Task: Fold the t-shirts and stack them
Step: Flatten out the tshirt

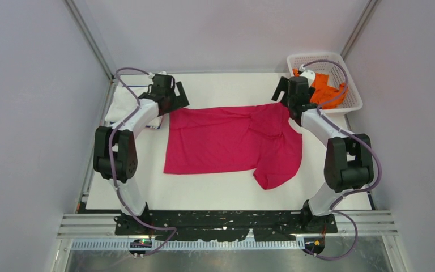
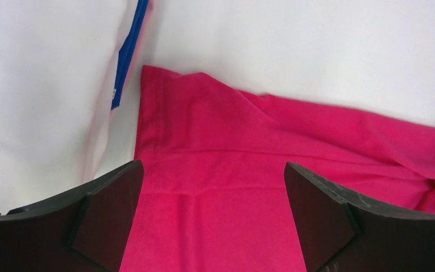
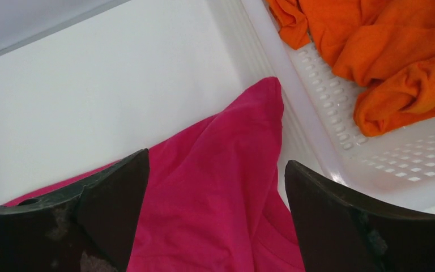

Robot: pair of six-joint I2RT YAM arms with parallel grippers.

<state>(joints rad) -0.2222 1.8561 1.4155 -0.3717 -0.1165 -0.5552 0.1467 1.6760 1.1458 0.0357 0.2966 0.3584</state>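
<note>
**Both grippers open at the far corners of the magenta shirt**

Top view. The magenta shirt [image 1: 226, 141] lies on the white table [image 1: 221, 85], roughly at its centre. The left part of the shirt is spread flat. The right part is rumpled, with a flap doubled over the body and a lobe of cloth trailing toward 5 o'clock.

Left gripper [image 1: 174, 103]: sits at the shirt's 10 o'clock corner. In the left wrist view its two dark fingers [image 2: 110, 218] stand wide apart with nothing clamped. The hemmed corner of the shirt lies flat in the gap and runs on past it toward 12 o'clock. I cannot tell whether the fingertips touch the cloth.

Right gripper [image 1: 288, 106]: sits at the shirt's 1 o'clock corner. In the right wrist view its jaws are likewise spread and hold nothing. A raised point of magenta cloth lies between the fingers [image 3: 340, 221] and reaches up to the basket's near wall. Contact with the cloth cannot be judged here either.

Other items:
- White lattice basket [image 1: 354, 85] is at 1 o'clock on the table, just beyond the right gripper. A crumpled orange shirt [image 3: 396, 51] lies inside it.
- A folded white shirt [image 1: 122, 107] lies at 10 o'clock on the table, just beside the magenta shirt's left hem. In the left wrist view a blue edge [image 2: 127, 56] shows along its side.
</note>
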